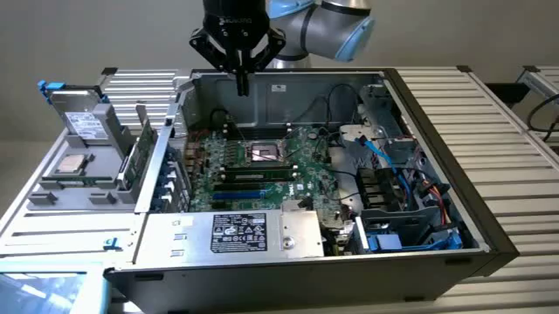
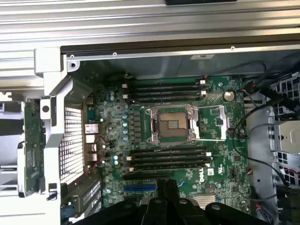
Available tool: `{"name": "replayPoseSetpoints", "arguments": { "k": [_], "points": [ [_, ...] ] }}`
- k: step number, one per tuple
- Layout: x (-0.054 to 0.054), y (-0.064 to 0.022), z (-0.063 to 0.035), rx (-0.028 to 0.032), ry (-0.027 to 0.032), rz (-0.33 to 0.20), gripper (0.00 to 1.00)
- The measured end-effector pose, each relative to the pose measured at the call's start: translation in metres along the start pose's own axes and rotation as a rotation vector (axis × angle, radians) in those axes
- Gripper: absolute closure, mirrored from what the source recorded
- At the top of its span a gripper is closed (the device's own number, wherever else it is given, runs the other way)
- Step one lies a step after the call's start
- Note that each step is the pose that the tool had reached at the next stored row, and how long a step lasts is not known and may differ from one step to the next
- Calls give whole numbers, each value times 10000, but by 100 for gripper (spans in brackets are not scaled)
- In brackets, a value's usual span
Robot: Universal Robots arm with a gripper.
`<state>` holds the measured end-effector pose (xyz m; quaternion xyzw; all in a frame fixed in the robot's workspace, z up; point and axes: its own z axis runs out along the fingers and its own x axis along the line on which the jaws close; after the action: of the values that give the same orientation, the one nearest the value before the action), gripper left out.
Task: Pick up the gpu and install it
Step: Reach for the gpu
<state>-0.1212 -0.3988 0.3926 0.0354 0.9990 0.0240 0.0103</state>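
Note:
The gpu [image 1: 143, 157] stands on edge in a grey rack at the exterior view's left, just outside the open computer case; its green card and silver bracket also show in the wrist view [image 2: 32, 145]. My gripper [image 1: 242, 84] hangs above the back of the case, over the far edge of the motherboard [image 1: 262, 163], well apart from the gpu. Its fingers are shut with nothing between them. In the wrist view the dark fingertips [image 2: 167, 190] point down at the motherboard [image 2: 173, 131] near the memory slots.
A silver hard drive [image 1: 83, 121] and a processor [image 1: 70, 165] sit in the grey rack [image 1: 52, 196]. The case wall [image 1: 162, 176] stands between rack and board. Blue cables [image 1: 384, 163] and drive cages fill the case's right side. The power supply [image 1: 235, 232] lies at the front.

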Motion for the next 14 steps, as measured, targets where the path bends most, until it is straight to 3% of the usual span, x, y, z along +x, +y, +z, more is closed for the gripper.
{"name": "replayPoseSetpoints", "arguments": {
  "k": [5, 14],
  "points": [
    [27, -2, -2, 2, 1, 1, 88],
    [397, -21, -8, -3, -1, 0, 88]
  ]
}}
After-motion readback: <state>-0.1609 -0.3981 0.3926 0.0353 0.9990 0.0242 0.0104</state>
